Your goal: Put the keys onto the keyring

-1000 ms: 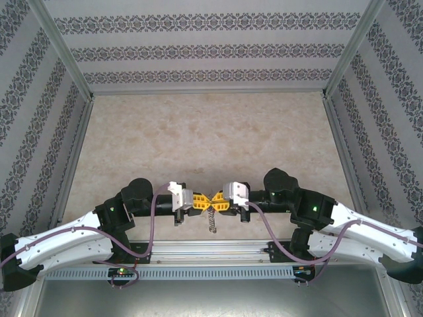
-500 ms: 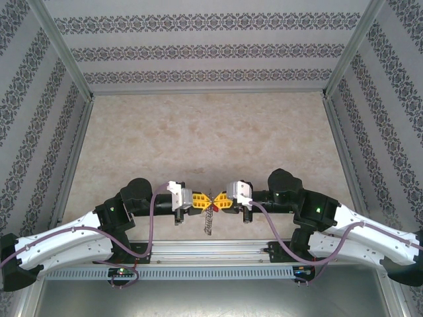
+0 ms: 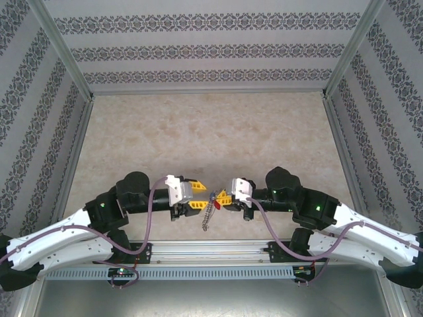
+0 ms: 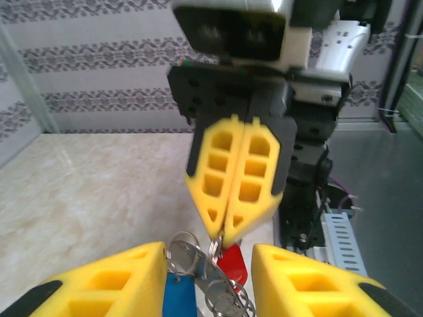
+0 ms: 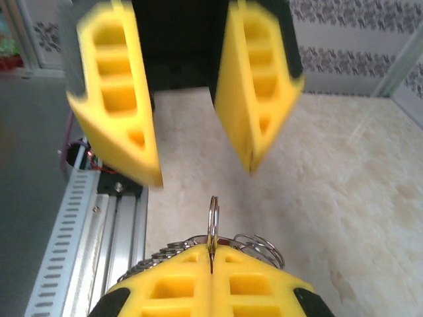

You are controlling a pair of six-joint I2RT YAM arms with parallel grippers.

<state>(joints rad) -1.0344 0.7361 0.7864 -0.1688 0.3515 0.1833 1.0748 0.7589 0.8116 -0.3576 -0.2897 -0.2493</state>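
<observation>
The keyring [image 4: 198,267] is a bunch of silver rings on a flat grey piece, with a blue-headed key [image 4: 177,297] and a red-headed key [image 4: 232,265] hanging on it. My right gripper [image 4: 221,234] is shut on one upright ring [image 5: 213,218] of the bunch, well above the table's near edge. From the bunch [image 3: 213,200] a short chain [image 3: 207,216] dangles. Just left of it, my left gripper [image 3: 201,196] is open, with one finger on each side of the bunch [image 4: 208,249]. In the right wrist view the left gripper's fingers [image 5: 115,99] stand apart beyond the ring.
Patterned walls and metal posts enclose the beige table [image 3: 211,139]. A metal rail [image 3: 211,251] and a slotted cable duct [image 3: 211,272] run along the near edge below both grippers. Purple cables loop from each wrist.
My left gripper has opened. The bunch now hangs from the right gripper alone, which has stayed shut and barely moved.
</observation>
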